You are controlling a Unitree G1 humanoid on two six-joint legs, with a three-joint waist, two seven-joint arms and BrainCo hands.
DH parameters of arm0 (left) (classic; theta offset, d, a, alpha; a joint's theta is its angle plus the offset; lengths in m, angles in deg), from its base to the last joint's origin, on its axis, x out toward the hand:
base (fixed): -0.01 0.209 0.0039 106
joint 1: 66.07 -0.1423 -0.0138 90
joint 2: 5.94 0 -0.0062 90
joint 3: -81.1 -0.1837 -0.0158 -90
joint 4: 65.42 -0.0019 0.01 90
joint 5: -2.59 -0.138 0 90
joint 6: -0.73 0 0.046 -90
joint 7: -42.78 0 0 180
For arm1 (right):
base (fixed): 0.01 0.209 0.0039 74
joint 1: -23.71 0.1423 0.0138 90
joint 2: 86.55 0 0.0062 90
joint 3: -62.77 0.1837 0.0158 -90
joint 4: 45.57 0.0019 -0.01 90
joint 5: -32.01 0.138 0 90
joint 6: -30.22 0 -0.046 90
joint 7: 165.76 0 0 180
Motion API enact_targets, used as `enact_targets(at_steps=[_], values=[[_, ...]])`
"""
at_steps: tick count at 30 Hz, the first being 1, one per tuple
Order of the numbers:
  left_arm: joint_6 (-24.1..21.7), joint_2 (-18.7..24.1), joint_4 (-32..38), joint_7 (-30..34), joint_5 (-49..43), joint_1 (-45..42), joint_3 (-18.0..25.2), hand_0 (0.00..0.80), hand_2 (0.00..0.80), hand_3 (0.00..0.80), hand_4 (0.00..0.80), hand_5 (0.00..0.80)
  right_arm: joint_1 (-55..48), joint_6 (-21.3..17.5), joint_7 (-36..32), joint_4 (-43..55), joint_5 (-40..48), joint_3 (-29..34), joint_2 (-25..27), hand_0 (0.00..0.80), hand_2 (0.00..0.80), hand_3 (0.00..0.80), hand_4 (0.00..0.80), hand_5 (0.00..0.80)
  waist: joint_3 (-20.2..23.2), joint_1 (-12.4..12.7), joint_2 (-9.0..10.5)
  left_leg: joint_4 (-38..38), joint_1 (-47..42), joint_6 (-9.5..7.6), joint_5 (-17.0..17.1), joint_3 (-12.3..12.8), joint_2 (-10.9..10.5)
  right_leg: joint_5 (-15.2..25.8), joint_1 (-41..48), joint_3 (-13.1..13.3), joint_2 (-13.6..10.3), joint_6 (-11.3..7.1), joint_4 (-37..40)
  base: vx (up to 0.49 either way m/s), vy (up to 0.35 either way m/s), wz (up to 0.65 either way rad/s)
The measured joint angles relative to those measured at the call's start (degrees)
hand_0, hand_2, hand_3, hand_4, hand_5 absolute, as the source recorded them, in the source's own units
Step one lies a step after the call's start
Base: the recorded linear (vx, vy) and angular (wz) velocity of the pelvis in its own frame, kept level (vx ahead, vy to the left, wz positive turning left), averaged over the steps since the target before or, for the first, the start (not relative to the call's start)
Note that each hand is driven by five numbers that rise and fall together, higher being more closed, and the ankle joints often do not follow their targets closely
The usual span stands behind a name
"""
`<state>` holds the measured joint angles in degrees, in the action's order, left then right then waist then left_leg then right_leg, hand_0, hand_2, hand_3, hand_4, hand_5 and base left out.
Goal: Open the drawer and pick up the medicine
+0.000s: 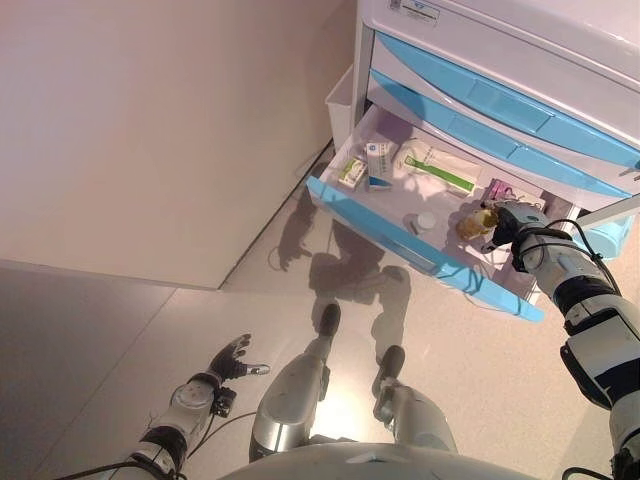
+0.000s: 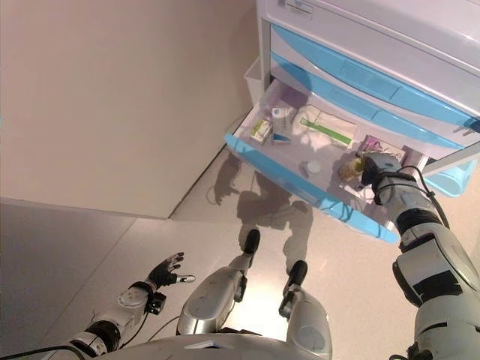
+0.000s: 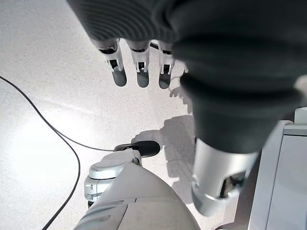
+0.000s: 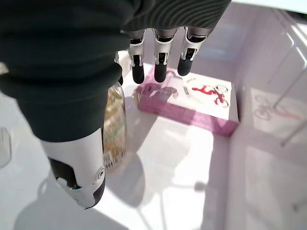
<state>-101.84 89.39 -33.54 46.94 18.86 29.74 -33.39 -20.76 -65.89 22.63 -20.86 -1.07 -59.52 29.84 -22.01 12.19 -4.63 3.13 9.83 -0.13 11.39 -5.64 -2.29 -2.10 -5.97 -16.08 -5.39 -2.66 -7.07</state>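
The white cabinet's lower drawer (image 1: pixel 400 245), with a blue front, stands pulled open. Inside are an amber medicine bottle (image 1: pixel 474 222), a pink box (image 1: pixel 497 191), a white packet with a green stripe (image 1: pixel 440 168), two small boxes (image 1: pixel 352 172) and a small white round lid (image 1: pixel 426 220). My right hand (image 1: pixel 512 225) is inside the drawer at its right end. In the right wrist view its fingers (image 4: pixel 160 67) are straight over the pink box (image 4: pixel 201 108), and the thumb is beside the amber bottle (image 4: pixel 114 124). It holds nothing. My left hand (image 1: pixel 228 358) hangs open low over the floor.
The cabinet (image 1: pixel 500 100) has two shut blue drawers above the open one. A white bin (image 1: pixel 342 100) hangs on its left side. A beige wall (image 1: pixel 150 130) stands to the left. The open drawer juts out over the floor.
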Motion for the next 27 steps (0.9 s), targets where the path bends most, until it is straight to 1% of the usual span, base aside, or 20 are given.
enact_targets(at_steps=[5, 9, 12, 20, 24, 27], values=[[-0.02, 0.0, -0.1, 0.01, 0.01, -0.03, 0.0, 0.0, 0.0, 0.0, 0.0, 0.0, 0.01, -0.41, 3.88, 0.06, 0.4, 0.12, 0.0, 0.0, 0.0, 0.0, 0.0, 0.0, 0.18, -0.01, 0.03, -0.01, 0.01, -0.04, 0.03, 0.04, 0.13, -0.87, -0.67, 0.02, -0.1, 0.26, -1.54, 0.0, 0.0, 0.0], [-0.09, 0.0, -0.12, 0.02, 0.01, -0.04, -0.01, 0.0, 0.0, 0.0, 0.0, 0.0, 0.0, -0.4, 5.2, 0.12, 0.4, 0.41, 0.0, 0.0, 0.0, 0.0, 0.0, 0.0, 0.2, -0.07, 0.02, -0.08, 0.0, -0.05, 0.03, 0.05, 0.25, -1.53, -1.01, -0.01, -0.07, 0.49, -2.45, 0.0, 0.0, 0.0], [-0.1, 0.0, -0.13, 0.02, 0.02, -0.04, 0.0, 0.0, 0.0, 0.0, 0.0, 0.0, 0.0, -0.28, 5.31, 0.39, 0.4, 0.41, -0.01, 0.0, 0.0, 0.0, 0.0, 0.0, 0.21, -0.02, 0.01, -0.14, 0.2, -0.13, 0.08, 0.06, 0.24, -2.32, -1.98, 0.04, -0.33, 0.67, -4.14, 0.0, 0.0, 0.0], [-0.13, -0.03, -0.14, 0.02, 0.03, -0.05, -0.02, 0.0, 0.0, 0.0, 0.0, 0.0, 0.03, -0.06, 4.75, 0.34, 0.41, 0.39, -0.01, 0.0, 0.0, 0.0, 0.0, 0.0, 0.55, -0.03, -0.02, -0.85, 0.85, -0.16, 0.06, 0.05, 0.31, -3.0, -2.99, 0.02, -0.45, 0.9, -5.76, 0.0, 0.0, 0.0], [-0.12, -0.04, -0.15, 0.02, 0.03, -0.07, -0.02, 0.0, 0.0, 0.0, 0.0, 0.0, 0.02, -0.17, 3.58, 0.35, 0.41, 0.24, -0.03, 0.0, 0.0, 0.0, 0.0, 0.0, 0.56, -0.01, -0.03, -0.86, 1.01, -0.29, -0.02, 1.04, 0.32, -3.54, -3.83, 0.27, -0.96, 0.91, -7.17, 0.002, -0.003, -0.02], [-0.11, -0.04, -0.15, 0.01, 0.03, -0.06, -0.02, 0.0, 0.0, 0.0, 0.0, 0.0, 0.02, -0.51, 3.26, 0.35, 0.44, 0.2, -0.02, 0.0, 0.0, 0.0, 0.0, 0.0, 0.56, 0.02, -0.02, -0.87, 1.0, -0.2, 0.09, 1.05, 0.31, -3.55, -3.81, 0.29, -0.96, 0.89, -7.15, 0.0, 0.0, 0.0]])
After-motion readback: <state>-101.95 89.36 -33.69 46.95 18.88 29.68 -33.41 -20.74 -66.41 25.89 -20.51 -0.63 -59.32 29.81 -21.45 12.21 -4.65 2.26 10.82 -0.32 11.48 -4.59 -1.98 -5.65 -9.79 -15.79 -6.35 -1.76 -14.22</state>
